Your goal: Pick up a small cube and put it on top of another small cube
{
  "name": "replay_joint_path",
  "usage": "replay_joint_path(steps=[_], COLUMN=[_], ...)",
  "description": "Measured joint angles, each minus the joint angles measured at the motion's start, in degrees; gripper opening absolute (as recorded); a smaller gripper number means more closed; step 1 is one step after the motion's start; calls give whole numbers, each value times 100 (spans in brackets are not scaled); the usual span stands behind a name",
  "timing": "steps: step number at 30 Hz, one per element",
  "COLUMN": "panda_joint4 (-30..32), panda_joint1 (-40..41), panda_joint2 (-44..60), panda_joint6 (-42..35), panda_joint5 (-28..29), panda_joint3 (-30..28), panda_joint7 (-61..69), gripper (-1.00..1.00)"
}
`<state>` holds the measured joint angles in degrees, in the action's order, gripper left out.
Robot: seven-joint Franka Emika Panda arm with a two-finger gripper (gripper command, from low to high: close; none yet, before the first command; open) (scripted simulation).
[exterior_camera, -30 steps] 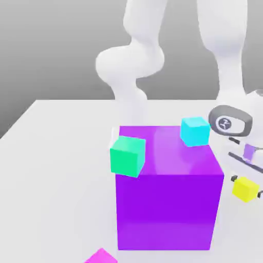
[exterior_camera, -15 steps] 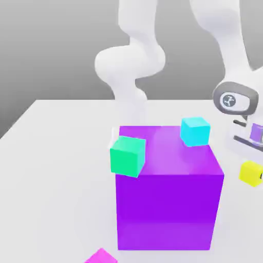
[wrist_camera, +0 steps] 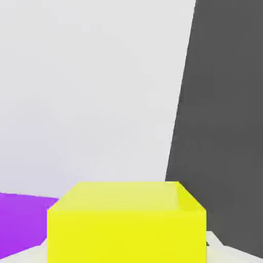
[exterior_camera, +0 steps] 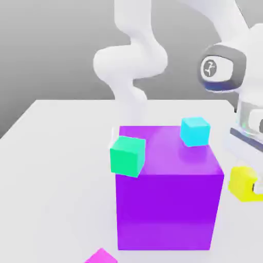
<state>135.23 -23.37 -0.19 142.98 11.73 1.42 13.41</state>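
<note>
Yellow, small and plain, the cube (exterior_camera: 242,183) sits clamped between my fingers, lifted clear of the white tabletop (exterior_camera: 56,154) and hanging at the exterior view's right edge, just beside the big glossy purple cube (exterior_camera: 167,195). My gripper (exterior_camera: 249,186) is clenched on it, jaws pressed to its sides, and through my hand's own camera the yellow cube (wrist_camera: 127,222) looms close, with a sliver of the purple block (wrist_camera: 23,221) off to one side and the pale table (wrist_camera: 92,92) beyond. The small teal-green cube (exterior_camera: 127,155) is well away from my hand, across the purple block, at that block's upper far-side corner (whether it rests on the block or stands behind it I cannot tell). A small cyan cube (exterior_camera: 194,131) lies nearer my hand, at the purple block's top back edge. A small magenta cube (exterior_camera: 101,256) peeks in low, far from my hand.
</note>
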Motion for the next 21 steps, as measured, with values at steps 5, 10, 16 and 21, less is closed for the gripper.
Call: replay_joint_path(steps=[5,10,16,21], panda_joint4=[-147,-185,11,529], panda_joint1=[629,1078,1506,1554], panda_joint2=[-721,-1419,-1987,-1763], panda_joint6=[-1068,-2079,-2738,-2021], panda_joint5=[-501,-788,-890,-909], panda_joint3=[-591,-871,-947,-972], panda_joint7=[-855,-1882,-2948,-3006], gripper=[-100,-100,-100,100])
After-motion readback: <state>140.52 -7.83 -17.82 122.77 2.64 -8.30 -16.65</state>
